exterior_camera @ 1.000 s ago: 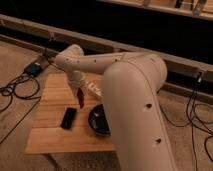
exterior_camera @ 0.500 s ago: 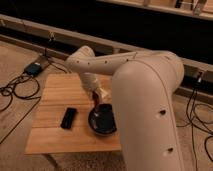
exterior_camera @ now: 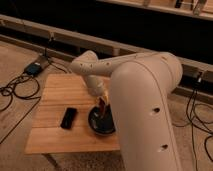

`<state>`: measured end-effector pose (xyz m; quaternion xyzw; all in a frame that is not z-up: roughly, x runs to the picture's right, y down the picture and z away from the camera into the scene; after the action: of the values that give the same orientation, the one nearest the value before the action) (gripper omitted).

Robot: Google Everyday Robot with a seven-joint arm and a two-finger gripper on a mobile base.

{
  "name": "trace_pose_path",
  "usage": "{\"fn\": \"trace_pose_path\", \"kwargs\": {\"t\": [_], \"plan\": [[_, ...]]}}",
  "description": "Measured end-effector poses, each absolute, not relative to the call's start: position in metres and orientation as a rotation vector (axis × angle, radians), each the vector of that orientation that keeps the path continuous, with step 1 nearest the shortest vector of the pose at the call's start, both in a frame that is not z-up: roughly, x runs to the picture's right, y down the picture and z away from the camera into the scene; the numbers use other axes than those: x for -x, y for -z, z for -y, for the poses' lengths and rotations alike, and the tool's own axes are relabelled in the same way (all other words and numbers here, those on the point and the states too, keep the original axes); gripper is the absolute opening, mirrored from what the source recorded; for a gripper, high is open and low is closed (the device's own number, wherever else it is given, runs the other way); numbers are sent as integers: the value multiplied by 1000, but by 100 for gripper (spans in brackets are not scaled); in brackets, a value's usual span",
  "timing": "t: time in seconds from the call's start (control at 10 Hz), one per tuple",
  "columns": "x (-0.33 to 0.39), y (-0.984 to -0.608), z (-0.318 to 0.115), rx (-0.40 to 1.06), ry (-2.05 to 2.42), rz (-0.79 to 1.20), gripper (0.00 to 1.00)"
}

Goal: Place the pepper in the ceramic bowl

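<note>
The ceramic bowl (exterior_camera: pixel 94 122) is round, glossy and black, and stands on the wooden table (exterior_camera: pixel 52 97) near its front right part. My gripper (exterior_camera: pixel 102 106) hangs just over the bowl's far rim, pointing down. It is shut on the pepper (exterior_camera: pixel 101 110), a small slim dark-red piece that dangles from the fingertips over the bowl's inside. My large white arm covers the right part of the bowl and of the table.
A flat black phone-like slab (exterior_camera: pixel 68 117) lies on the table left of the bowl. Cables (exterior_camera: pixel 15 95) and a small box (exterior_camera: pixel 34 68) lie on the floor to the left. A low ledge (exterior_camera: pixel 60 37) runs behind the table.
My gripper has carried the pepper to the right, from above the slab side of the table to over the bowl.
</note>
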<state>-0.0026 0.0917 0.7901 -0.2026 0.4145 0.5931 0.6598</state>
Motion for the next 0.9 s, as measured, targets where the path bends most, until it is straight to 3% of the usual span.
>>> {"fn": "trace_pose_path", "kwargs": {"t": [0.2, 0.6, 0.9], "plan": [[-7, -794, -97, 445, -1369, -1026, 26], [11, -806, -94, 501, -1403, -998, 62], [11, -806, -95, 503, -1400, -997, 67]]}}
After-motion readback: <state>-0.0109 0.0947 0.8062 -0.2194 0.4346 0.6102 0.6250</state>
